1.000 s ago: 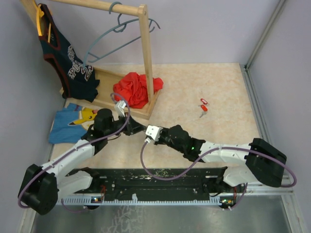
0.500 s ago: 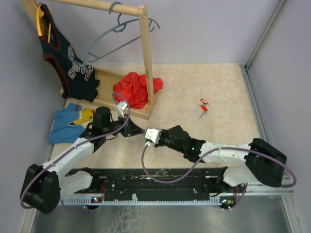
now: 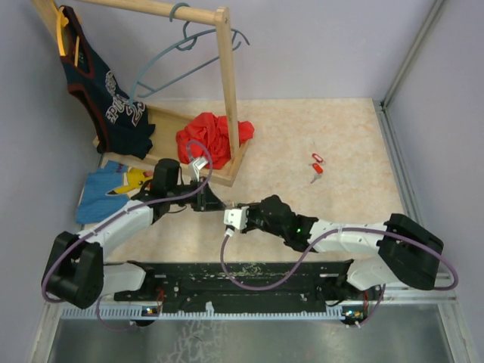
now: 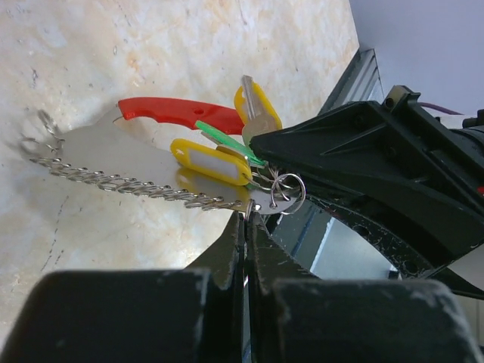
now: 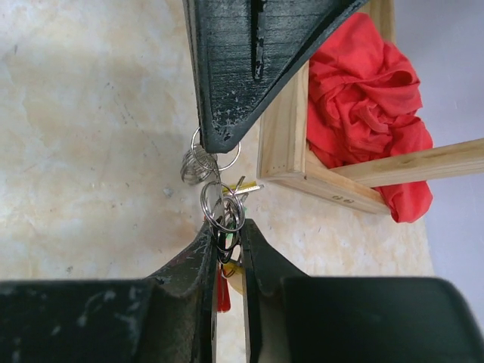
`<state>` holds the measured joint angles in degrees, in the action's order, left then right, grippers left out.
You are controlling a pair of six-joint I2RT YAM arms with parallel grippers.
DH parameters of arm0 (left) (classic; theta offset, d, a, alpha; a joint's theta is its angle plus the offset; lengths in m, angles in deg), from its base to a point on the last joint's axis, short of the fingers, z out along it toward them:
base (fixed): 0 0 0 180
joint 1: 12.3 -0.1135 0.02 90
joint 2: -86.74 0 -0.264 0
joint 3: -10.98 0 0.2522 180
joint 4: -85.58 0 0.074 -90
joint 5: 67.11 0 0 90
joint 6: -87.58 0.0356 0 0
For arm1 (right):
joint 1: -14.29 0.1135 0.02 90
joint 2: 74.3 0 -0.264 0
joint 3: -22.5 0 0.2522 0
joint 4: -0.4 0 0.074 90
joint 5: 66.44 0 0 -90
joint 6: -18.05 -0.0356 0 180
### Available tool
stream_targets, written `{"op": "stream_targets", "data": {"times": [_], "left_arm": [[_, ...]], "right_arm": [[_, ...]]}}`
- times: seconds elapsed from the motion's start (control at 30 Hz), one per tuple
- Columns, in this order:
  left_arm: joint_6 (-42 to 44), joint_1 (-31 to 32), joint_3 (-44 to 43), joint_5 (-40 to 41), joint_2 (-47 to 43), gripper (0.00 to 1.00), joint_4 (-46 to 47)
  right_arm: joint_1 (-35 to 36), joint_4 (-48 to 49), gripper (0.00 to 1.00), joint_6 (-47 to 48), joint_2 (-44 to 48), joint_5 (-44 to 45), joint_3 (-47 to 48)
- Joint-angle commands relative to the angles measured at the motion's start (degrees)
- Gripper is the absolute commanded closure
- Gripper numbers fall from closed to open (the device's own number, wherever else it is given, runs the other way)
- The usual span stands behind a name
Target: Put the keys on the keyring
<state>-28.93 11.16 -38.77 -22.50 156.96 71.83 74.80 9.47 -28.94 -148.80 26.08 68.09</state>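
Observation:
A bunch of keys hangs between my two grippers: yellow tags (image 4: 212, 161), a red tag (image 4: 181, 113), a green key and small split rings (image 5: 223, 204). A thin grey coiled wire, the keyring (image 4: 113, 181), trails from the bunch and shows as a coil in the right wrist view (image 5: 195, 165). My left gripper (image 4: 248, 215) is shut on the thin metal at the keyring's end. My right gripper (image 5: 224, 234) is slightly open around the rings of the keys. In the top view the two grippers (image 3: 218, 204) (image 3: 227, 213) meet tip to tip. Two red-tagged keys (image 3: 316, 166) lie on the table to the right.
A wooden clothes rack base (image 3: 219, 175) with a red cloth (image 3: 208, 138) stands just behind the grippers. A grey-blue hanger (image 3: 178, 64) and a dark jersey (image 3: 106, 91) hang on the rack. A blue shirt (image 3: 113, 189) lies at the left.
My left arm has swung right and forward, and my right gripper has turned slightly, while the two grippers stay close together over the bunch.

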Motion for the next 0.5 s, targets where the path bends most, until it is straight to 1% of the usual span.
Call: {"op": "stream_targets", "data": {"times": [0.0, 0.1, 0.2, 0.27, 0.33, 0.47], "left_arm": [[0.62, -0.11, 0.37, -6.74, 2.63, 1.0, -0.12], [-0.08, -0.1, 1.34, -6.43, 2.0, 1.0, 1.36], [1.56, -0.11, 0.78, -4.43, 1.42, 1.0, -0.38], [3.33, -0.14, -0.58, -2.62, 1.54, 1.0, -3.07], [4.41, -0.09, -1.63, -1.15, 1.52, 1.0, -4.91], [4.24, -0.07, -2.06, -1.0, 1.29, 1.0, -4.43]], "right_arm": [[-0.66, 3.56, 0.85, 3.05, -1.07, 2.11, 5.16], [-1.03, 2.59, 0.72, 1.44, -0.73, 4.27, 5.05], [-1.42, -0.2, 0.64, -1.18, 1.13, 4.61, 4.9], [-1.45, -5.13, 0.61, -3.22, 3.15, 2.44, 5.41], [-1.44, -8.62, 0.6, -5.5, 5.56, -0.56, 5.69], [-1.53, -11.51, 0.58, -10.84, 9.71, -3.03, 4.73]]}}
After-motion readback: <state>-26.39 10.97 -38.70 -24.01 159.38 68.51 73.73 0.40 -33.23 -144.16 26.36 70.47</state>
